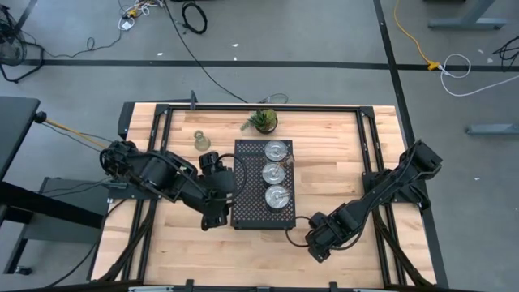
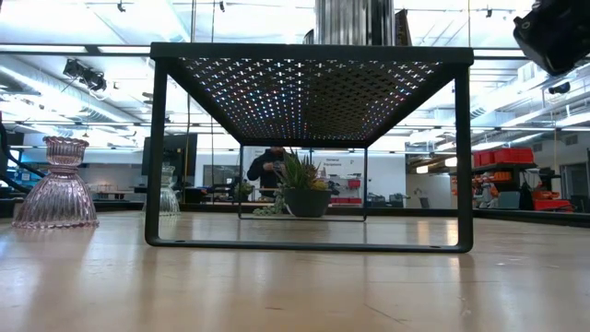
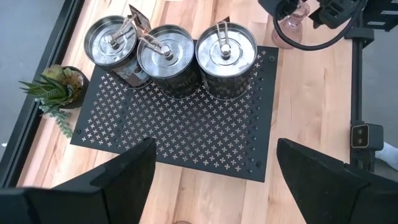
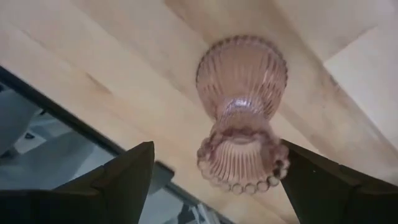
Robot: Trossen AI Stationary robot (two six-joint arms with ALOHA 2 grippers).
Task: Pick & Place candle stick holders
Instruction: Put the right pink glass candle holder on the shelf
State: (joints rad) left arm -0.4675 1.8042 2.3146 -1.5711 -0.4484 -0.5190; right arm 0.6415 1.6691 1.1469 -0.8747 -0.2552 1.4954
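Note:
Three tins with silver lids stand in a row on the black perforated tray [image 1: 250, 195]. They also show in the left wrist view [image 3: 166, 53]. A pink glass holder [image 4: 242, 118] stands on the table off the tray's near right corner. My right gripper [image 4: 214, 180] is open above it, one finger on either side. A pink glass holder [image 2: 55, 184] stands at the left of the low view; I cannot tell if it is the same one. A clear-greenish glass holder [image 1: 201, 140] stands far left of the tray. My left gripper [image 1: 212, 217] is open and empty beside the tray's left side.
A small green potted plant [image 1: 263, 122] stands just beyond the tray's far end. Black frame rails [image 1: 381, 162] run along the table's sides and far edge. Bare wood lies to the tray's right and near side. A person [image 2: 267, 171] shows in the room far behind.

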